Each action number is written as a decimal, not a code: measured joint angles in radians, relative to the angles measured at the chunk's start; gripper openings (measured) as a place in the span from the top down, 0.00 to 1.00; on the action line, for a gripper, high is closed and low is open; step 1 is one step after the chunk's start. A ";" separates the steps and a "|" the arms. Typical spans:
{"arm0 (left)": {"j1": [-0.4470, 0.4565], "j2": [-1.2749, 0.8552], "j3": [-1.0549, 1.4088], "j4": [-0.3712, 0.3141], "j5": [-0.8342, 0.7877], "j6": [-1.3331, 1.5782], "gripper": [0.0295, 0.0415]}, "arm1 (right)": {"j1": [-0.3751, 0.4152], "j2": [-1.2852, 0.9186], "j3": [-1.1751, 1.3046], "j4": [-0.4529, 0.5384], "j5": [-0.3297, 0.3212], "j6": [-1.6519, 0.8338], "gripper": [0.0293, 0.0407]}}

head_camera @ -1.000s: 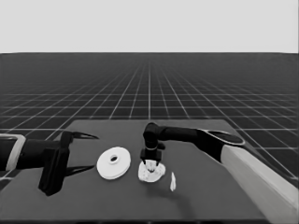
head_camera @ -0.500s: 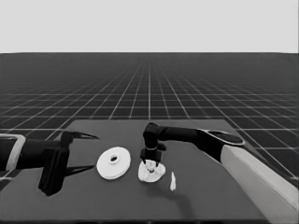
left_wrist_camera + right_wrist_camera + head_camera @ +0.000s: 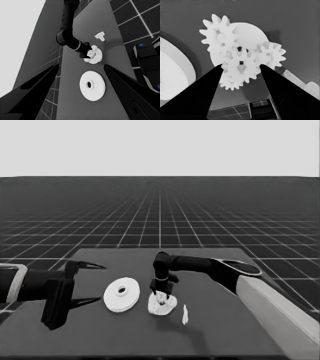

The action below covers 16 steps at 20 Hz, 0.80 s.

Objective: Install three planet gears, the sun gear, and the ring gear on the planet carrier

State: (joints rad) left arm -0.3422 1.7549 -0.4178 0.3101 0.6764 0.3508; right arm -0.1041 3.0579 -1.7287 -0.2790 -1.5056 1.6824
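Note:
The smaller round part [image 3: 169,310] lies at mid-table with three planet gears on it, seen in the right wrist view as one gear [image 3: 219,37], a second [image 3: 271,55] and a third [image 3: 231,84] partly hidden. My right gripper [image 3: 160,296] hangs straight over this stack. It is shut on the sun gear [image 3: 240,71], which sits between the three, just off the dark centre hole [image 3: 239,48]. To the left lies the larger round part [image 3: 121,294], apart from both grippers. My left gripper [image 3: 102,283] waits open over the table's left end, holding nothing.
A thin white piece [image 3: 185,314] lies on the table just right of the gear stack. The right arm's pale forearm [image 3: 280,315] fills the lower right corner of the head view. Dark machinery with blue lights [image 3: 147,62] shows past the table edge.

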 joint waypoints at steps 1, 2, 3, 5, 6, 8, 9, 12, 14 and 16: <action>0.000 0.000 0.000 0.000 0.000 0.000 0.25 | 0.000 0.000 0.000 0.000 0.000 0.010 0.86; 0.000 0.000 0.000 0.000 0.000 0.000 0.25 | 0.000 0.000 0.000 0.000 0.000 0.021 0.86; 0.000 0.000 0.000 0.000 0.000 0.000 0.25 | 0.000 0.000 0.000 0.000 0.000 0.031 0.86; 0.000 0.000 0.000 0.000 0.000 0.000 0.25 | 0.000 0.000 0.000 0.000 0.000 0.052 0.86; 0.000 0.000 0.000 0.000 0.000 0.000 0.25 | 0.000 0.000 0.000 0.000 0.000 0.063 0.86; 0.000 0.000 0.000 0.000 0.000 0.000 0.25 | 0.000 0.000 0.000 0.000 0.000 0.084 0.86; 0.000 0.000 0.000 0.000 0.000 0.000 0.25 | 0.000 0.000 0.000 0.000 0.000 0.094 0.86; 0.000 0.000 0.000 0.000 0.000 0.000 0.25 | 0.000 0.000 0.000 0.000 0.000 0.126 0.86; 0.000 0.000 0.000 0.000 0.000 0.000 0.25 | 0.000 0.000 0.000 0.000 0.000 0.147 0.86; 0.000 0.000 0.000 0.000 0.000 0.000 0.25 | 0.000 0.000 0.000 0.000 0.000 0.168 0.86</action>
State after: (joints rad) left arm -0.3422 1.7549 -0.4178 0.3101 0.6764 0.3508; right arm -0.1042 3.0579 -1.7290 -0.2792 -1.5055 1.8500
